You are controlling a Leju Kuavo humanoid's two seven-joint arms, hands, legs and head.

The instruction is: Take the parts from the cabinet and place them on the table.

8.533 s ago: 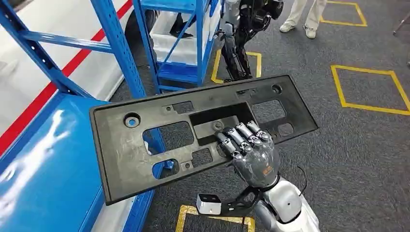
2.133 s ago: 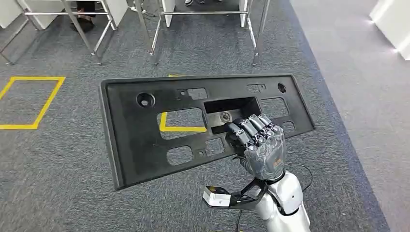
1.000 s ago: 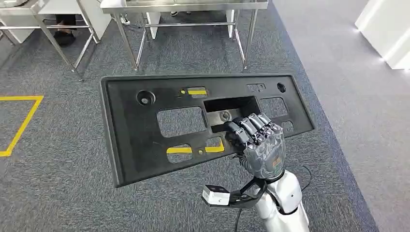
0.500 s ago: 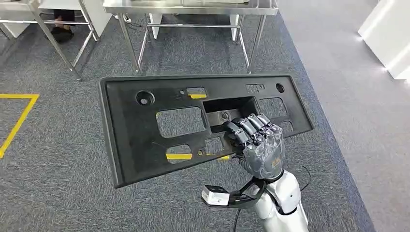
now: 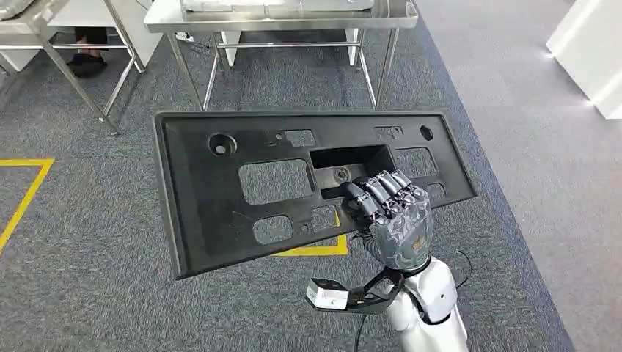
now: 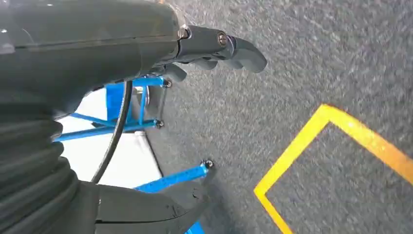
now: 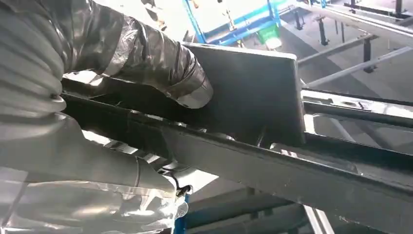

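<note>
**Robot hand carries black panel toward tabletop**

The right robot hand point(image 5: 392, 220) grips a long black panel point(image 5: 220, 198) by its rectangular opening, held above the grey carpet point(image 5: 88, 293). A steel tabletop point(image 5: 279, 18) stands ahead. The left robot hand point(image 6: 214, 48) hangs, grasping nothing.

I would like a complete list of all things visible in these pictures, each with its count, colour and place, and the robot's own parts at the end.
Plastic panel: one, black, long with cut-out holes, held at a slant above the floor.
Metal table: one, silver, ahead of the robot beyond the panel.
Second metal table: one, silver, at the far left.
Floor marking: yellow lines on the grey carpet, left of the panel and under it.
Shelving frame: blue, seen in the left wrist view.
Shoes: dark, a person's, under the second table.
Right hand: one, grey, grips the panel at its rectangular opening.
Left hand: one, dark grey, above the carpet, holding nothing.
</note>
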